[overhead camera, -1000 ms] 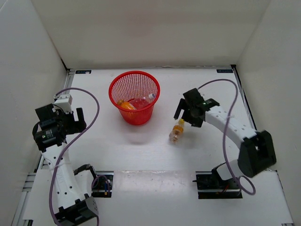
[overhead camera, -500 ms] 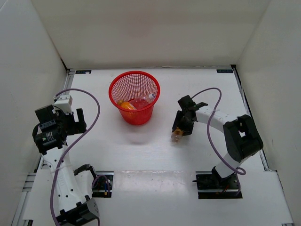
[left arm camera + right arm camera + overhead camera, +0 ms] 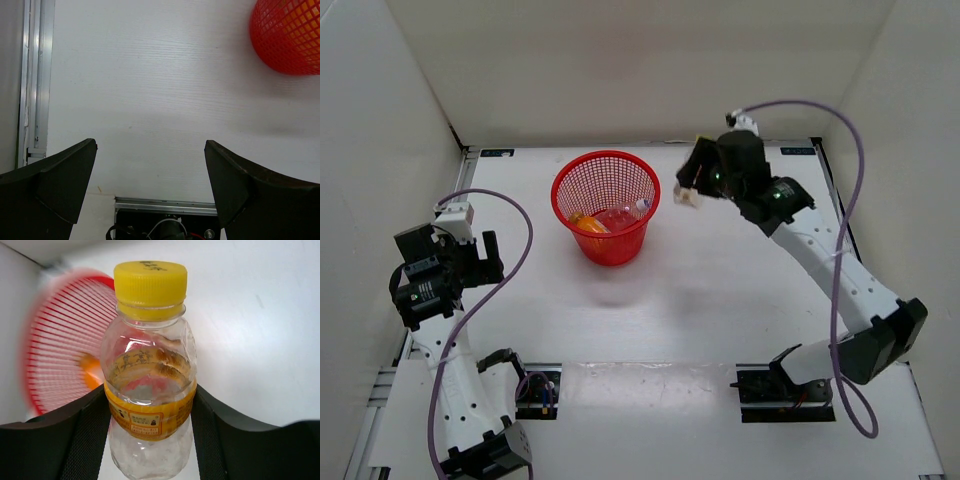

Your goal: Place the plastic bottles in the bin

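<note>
Clear plastic with a yellow cap and an orange-yellow label band: this bottle (image 3: pixel 149 375) is pinched at its lower body between the two dark fingers (image 3: pixel 75 440) of the right gripper (image 3: pixel 692 190), which press on it from both sides. In the overhead view it hangs near the far edge of the table (image 3: pixel 720 300), just to the right of the red mesh bin (image 3: pixel 606 158) and outside the rim. The bin stands on the far half of the table, a little left of the middle. Inside it lie two more bottles, the orange bottle (image 3: pixel 586 223) and the clear bottle with a pale cap (image 3: pixel 623 216), close to each other. The left gripper (image 3: pixel 150 145) is near the left edge, well apart from the bin, with its fingers spread wide and nothing between them.
</note>
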### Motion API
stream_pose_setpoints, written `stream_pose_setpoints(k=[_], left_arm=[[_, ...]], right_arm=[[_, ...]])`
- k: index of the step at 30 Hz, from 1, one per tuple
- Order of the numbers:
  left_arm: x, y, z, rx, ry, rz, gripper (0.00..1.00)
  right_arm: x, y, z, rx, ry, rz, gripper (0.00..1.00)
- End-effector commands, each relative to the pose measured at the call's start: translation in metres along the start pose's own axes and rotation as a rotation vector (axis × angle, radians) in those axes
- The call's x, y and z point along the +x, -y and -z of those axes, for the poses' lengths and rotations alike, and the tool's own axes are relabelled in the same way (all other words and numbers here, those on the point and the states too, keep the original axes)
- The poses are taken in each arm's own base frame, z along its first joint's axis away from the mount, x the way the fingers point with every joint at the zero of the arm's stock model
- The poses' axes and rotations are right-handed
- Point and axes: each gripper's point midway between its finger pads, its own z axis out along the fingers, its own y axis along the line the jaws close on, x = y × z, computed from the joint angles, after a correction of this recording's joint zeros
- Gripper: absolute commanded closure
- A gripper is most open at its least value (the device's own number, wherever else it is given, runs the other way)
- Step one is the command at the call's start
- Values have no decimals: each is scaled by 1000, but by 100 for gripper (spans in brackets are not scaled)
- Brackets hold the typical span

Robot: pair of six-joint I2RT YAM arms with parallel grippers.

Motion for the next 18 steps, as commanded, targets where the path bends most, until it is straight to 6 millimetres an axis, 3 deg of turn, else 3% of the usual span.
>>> stream_pose_setpoints(k=[1, 3, 4, 5, 6, 7, 8, 9, 10, 11, 14, 16, 18], left_arm=[[-7, 3, 2, 16, 37, 4, 0], [-7, 3, 2, 16, 37, 4, 0], [-7, 3, 2, 16, 37, 4, 0], [-7, 1, 2, 4, 34, 4, 0], [-5, 2, 5, 4, 33, 5, 0], [-4, 0, 5, -6, 30, -6, 0], [-4, 0, 5, -6, 30, -6, 0], [-2, -1, 5, -15, 19, -3, 0], [-1, -4, 5, -28, 16, -12, 0], [2, -3, 6, -26, 6, -9, 0], [2, -6, 6, -45, 1, -9, 0], [2, -6, 8, -47, 10, -11, 0], [2, -6, 8, -47, 10, -11, 0]], right_arm=[[-82, -77, 24, -197, 266, 146, 89], [-90, -104, 15, -261, 252, 171, 89], [-91, -133, 5, -338, 219, 185, 89], [-89, -142, -3, -363, 190, 194, 89], [-78, -149, -12, -377, 138, 208, 89], [-58, -158, -38, -384, 71, 214, 89], [-63, -168, -37, -414, 71, 203, 89], [-50, -178, -42, -453, 34, 214, 89], [-31, -181, -58, -452, -15, 212, 88], [-25, -179, -64, -439, -38, 199, 87], [4, -172, -75, -421, -122, 190, 67], [18, -169, -71, -428, -158, 211, 44], [20, -176, -56, -480, -165, 246, 26]])
